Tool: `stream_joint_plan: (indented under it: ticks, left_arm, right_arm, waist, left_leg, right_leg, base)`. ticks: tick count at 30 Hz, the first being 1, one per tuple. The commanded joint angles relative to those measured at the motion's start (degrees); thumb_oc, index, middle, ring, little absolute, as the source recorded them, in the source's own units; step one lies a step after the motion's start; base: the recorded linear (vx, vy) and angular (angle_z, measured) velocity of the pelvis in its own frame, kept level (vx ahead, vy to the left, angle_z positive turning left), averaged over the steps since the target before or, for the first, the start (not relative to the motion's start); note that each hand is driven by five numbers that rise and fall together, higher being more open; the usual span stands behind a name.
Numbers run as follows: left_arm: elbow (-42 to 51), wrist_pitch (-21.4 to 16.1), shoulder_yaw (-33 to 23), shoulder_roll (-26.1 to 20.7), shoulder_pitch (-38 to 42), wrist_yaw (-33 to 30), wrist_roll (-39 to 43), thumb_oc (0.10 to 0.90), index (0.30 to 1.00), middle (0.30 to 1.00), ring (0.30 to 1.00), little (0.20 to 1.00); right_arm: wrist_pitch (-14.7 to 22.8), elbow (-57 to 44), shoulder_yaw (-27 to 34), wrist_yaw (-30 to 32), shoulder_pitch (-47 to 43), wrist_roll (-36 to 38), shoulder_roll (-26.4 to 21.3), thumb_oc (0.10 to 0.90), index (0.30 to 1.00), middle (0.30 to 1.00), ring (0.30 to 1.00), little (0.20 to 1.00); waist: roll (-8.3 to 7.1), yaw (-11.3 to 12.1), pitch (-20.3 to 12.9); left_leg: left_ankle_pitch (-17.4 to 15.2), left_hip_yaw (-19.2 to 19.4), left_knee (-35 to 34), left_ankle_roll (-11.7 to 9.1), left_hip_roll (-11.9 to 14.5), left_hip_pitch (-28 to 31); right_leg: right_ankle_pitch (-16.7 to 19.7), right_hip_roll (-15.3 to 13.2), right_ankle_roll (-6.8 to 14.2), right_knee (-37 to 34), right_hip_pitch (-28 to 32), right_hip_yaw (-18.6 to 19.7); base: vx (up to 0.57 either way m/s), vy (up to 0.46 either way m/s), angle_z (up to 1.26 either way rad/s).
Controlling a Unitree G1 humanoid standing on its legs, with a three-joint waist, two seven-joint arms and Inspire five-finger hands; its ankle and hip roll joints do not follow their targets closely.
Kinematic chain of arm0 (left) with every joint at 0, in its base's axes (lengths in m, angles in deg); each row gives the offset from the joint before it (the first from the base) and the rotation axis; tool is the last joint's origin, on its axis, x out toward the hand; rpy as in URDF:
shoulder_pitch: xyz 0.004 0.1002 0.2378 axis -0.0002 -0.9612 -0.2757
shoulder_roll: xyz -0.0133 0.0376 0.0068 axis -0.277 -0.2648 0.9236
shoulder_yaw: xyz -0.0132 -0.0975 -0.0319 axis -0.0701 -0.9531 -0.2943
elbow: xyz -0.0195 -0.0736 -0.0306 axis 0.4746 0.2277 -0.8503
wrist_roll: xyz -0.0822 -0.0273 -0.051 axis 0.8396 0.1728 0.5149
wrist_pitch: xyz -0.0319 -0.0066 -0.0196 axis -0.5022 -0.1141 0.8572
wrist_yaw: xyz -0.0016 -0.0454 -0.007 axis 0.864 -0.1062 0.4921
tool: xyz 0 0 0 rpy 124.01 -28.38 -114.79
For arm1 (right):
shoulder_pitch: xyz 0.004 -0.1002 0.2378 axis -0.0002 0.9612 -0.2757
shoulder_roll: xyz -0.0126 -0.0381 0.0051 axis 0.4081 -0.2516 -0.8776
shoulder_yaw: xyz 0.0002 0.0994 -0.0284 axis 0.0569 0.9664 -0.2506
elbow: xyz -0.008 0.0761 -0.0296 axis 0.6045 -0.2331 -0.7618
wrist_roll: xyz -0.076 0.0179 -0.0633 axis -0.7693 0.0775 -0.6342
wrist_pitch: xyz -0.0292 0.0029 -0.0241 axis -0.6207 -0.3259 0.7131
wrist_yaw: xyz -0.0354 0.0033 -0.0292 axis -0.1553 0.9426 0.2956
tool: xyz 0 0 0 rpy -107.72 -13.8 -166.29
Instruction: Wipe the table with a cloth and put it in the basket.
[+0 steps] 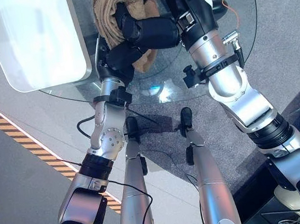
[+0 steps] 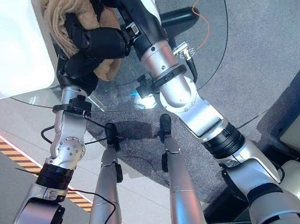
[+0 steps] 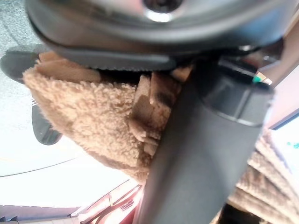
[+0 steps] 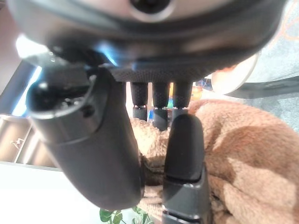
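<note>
Both the left hand (image 1: 118, 58) and the right hand (image 1: 153, 31) had fingers curled into the brown cloth (image 1: 116, 0) held above the far glass table (image 1: 189, 76), so wiping probably needed flat, even pressure.

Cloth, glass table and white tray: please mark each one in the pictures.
cloth (image 1: 108, 7), left eye view, its upper folds.
glass table (image 1: 178, 75), left eye view, bare glass near the edge.
white tray (image 1: 35, 38), left eye view, its flat bottom.

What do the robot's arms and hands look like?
Both arms are shiny silver-grey tubes with round joints and black rings. The left hand and the right hand are dark, nearly black, with chunky fingers. Thin black cables run along the left arm.
</note>
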Motion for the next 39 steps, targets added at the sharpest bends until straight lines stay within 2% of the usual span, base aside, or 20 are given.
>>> stream_joint_plan:
  ticks: [1,14,39]
  left_arm:
    - [8.2,-3.9,1.7,4.1,7.3,5.6,-1.7,0.1,0.3,0.3,0.3,0.2]
    - [7.8,-4.4,1.3,3.7,6.8,6.2,-2.2,0.1,0.3,0.3,0.3,0.2]
    - [7.6,-5.7,0.7,3.7,6.8,6.3,-1.8,0.1,0.3,0.3,0.3,0.2]
  right_arm:
    - [11.7,-8.4,-0.1,-0.3,-8.8,-1.0,5.8,0.8,0.9,0.9,0.9,0.9]
    - [13.4,-7.5,0.2,0.1,-8.2,-0.6,5.6,0.8,0.9,0.9,0.9,0.9]
    - [14.3,-6.4,0.6,0.4,-8.1,-0.9,6.0,0.8,0.9,0.9,0.9,0.9]
  waist:
    - [1.09,0.8,-1.5]
    - [1.11,0.8,-1.5]
    - [1.69,0.8,-1.5]
  left_leg:
    - [-0.4,3.7,-2.1,4.7,-4.3,1.4]
    - [-0.6,3.7,-1.8,4.8,-4.2,1.0]
    - [-0.7,3.8,-2.0,4.9,-4.4,1.3]
  right_leg:
    - [-3.5,2.9,-0.8,-1.2,3.4,-2.8]
    - [-3.5,2.9,-0.8,-0.9,3.0,-2.9]
    - [-3.4,2.5,-0.6,-1.1,3.1,-2.7]
  base:
    - [0.0,0.0,0.0]
    - [0.0,0.0,0.0]
    - [0.0,0.0,0.0]
